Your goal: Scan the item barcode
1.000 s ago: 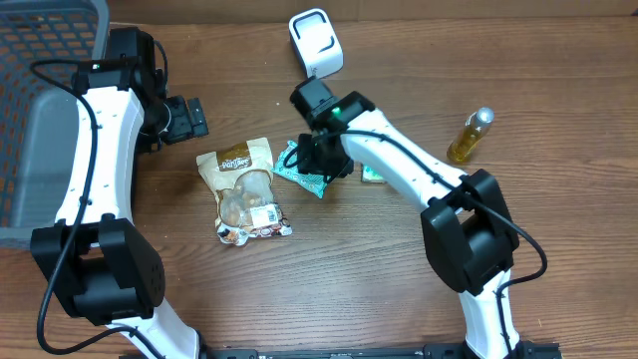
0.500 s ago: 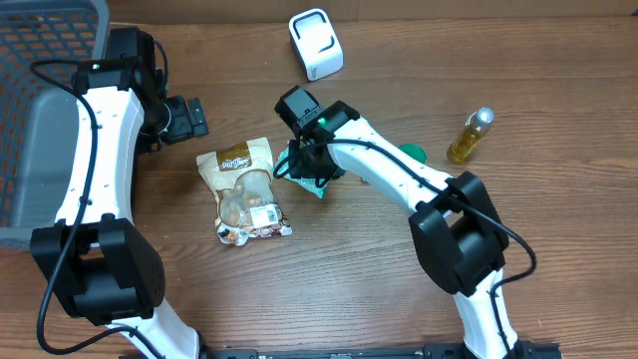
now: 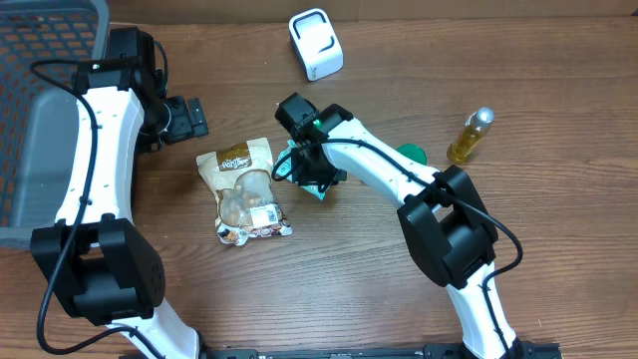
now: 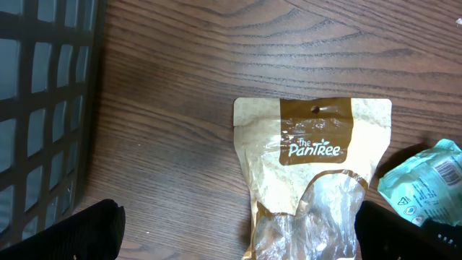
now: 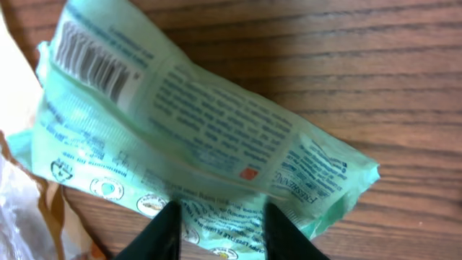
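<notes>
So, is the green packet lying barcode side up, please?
Barcode up: the green packet shows its barcode to the right wrist camera.

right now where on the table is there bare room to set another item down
Bare wood: the near strip of table between the two arm bases, and the far right beyond the bottle. Crowded: the middle, where snack bag, green packet and right gripper bunch together.

Crumpled mint-green packet (image 5: 202, 144); barcode (image 5: 94, 61) up
</notes>
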Robot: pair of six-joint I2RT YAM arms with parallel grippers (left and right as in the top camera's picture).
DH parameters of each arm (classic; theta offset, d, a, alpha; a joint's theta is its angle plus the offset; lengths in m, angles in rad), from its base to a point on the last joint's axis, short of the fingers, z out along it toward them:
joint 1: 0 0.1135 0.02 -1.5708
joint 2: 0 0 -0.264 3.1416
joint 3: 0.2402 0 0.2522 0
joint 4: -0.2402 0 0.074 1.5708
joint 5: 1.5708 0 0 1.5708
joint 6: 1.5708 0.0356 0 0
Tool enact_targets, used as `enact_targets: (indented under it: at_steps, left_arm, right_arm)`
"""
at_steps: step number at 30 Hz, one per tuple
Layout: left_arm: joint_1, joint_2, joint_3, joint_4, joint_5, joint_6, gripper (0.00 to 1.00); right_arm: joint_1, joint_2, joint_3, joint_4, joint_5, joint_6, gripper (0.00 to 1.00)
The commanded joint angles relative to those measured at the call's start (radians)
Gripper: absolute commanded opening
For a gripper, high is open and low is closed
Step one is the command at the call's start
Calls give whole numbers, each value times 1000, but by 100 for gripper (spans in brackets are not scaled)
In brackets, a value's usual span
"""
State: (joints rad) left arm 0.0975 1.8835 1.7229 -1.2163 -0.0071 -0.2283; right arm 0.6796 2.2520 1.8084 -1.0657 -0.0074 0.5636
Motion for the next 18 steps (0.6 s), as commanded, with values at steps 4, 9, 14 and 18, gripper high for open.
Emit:
enact_targets:
  at_steps: [4,9,14,18]
  left_arm:
    - [-6,-6,-2,-1,7,15,99]
    - [-6,-6,-2,-1,7,15,100]
    - [-6,-6,-2,-1,7,15,99]
    - [-6,-6,-2,-1,7,15,99]
  right_arm:
    - [-19,16,191,-105,14,-98,32]
    - [-20,16,234,-102,15,-105,49]
    - [-20,18,204,-80,15,-105,51]
    - [-20,34,188,-69,31,-105,54]
